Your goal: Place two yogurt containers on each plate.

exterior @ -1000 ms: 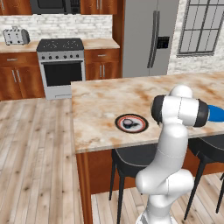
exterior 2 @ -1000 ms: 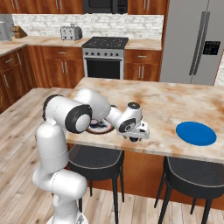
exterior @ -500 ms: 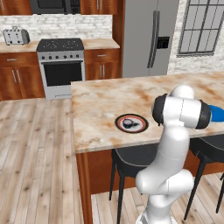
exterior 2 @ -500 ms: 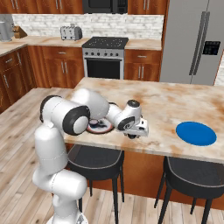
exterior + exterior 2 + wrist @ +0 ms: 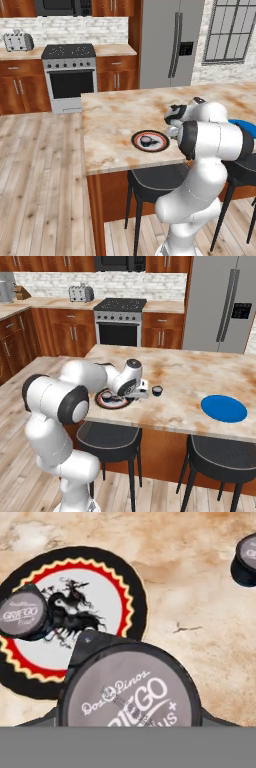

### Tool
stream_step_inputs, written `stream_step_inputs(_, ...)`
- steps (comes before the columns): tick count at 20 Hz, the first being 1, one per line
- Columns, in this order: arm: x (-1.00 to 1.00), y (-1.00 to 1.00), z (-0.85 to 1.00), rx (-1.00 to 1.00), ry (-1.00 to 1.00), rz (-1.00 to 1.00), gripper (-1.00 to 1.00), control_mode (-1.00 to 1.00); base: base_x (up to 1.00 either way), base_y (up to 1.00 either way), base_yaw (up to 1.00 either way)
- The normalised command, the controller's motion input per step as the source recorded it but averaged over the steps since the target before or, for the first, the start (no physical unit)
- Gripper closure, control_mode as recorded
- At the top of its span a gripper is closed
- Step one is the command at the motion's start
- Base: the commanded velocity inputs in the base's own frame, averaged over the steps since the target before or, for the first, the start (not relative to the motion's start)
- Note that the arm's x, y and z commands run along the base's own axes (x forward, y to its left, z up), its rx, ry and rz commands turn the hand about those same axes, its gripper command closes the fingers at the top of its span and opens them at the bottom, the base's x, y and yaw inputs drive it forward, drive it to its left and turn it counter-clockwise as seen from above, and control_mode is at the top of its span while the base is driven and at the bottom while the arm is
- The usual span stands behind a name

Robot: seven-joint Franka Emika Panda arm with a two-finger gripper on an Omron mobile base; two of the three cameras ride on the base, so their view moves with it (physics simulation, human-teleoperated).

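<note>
Behind the arm, left and right, facing forward and down. Sharing the counter (image 5: 115,125). Hand view: close above it.

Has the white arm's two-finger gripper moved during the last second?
Yes. In the right base view the gripper, shut on a yogurt container, moved left, closer to the black red-ringed plate.

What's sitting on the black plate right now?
One yogurt container rests on the black plate, near its rim. A second container hangs close to the camera at the gripper, covering part of the plate; what lies beneath it is hidden.
</note>
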Motion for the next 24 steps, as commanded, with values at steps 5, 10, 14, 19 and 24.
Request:
stream_step_inputs(5,0.14,0.71,0.39,-0.10,0.07,0.20,1.00,-1.00,0.00,0.00,0.00)
stream_step_inputs(10,0.26,0.22,-0.28,-0.09,0.13,0.01,1.00,-1.00,0.00,0.00,0.00)
stream_step_inputs(14,0.47,0.21,-0.49,-0.01,0.07,0.00,1.00,-1.00,0.00,0.00,0.00)
stream_step_inputs(19,0.26,-0.04,-0.08,-0.01,0.01,0.00,1.00,-1.00,0.00,0.00,0.00)
stream_step_inputs(24,0.26,-0.07,-0.13,0.00,0.00,0.00,1.00,-1.00,0.00,0.00,0.00)
